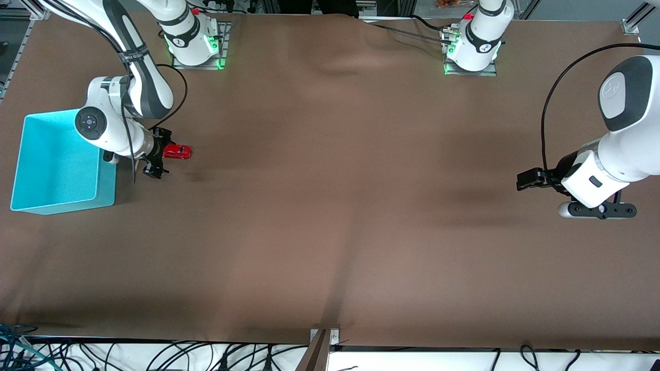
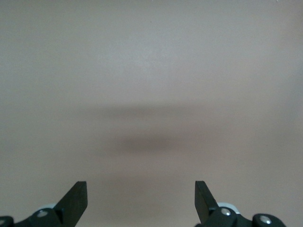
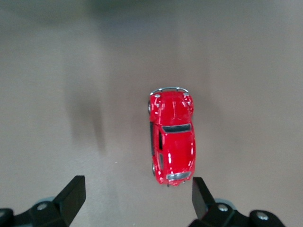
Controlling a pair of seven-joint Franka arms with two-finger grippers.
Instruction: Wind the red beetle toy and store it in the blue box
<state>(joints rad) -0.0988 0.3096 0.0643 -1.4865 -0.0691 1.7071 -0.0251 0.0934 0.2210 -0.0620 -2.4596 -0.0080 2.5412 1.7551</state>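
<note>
The red beetle toy [image 1: 178, 151] sits on the brown table, beside the blue box [image 1: 31, 170] toward the right arm's end. In the right wrist view the toy [image 3: 173, 144] lies lengthwise just ahead of my fingertips, its nearer end close to one finger [image 3: 201, 194] and not touching it. My right gripper [image 1: 160, 153] is open and empty, low over the table between the box and the toy; it also shows in its wrist view [image 3: 137, 191]. My left gripper [image 1: 598, 209] waits, open and empty, above bare table at the left arm's end [image 2: 141, 196].
The box is open-topped and nothing shows inside it; its near wall [image 1: 62, 206] stands close to my right arm's wrist. The brown table cover [image 1: 330, 206] has soft wrinkles. Cables hang along the table's front edge [image 1: 154, 355].
</note>
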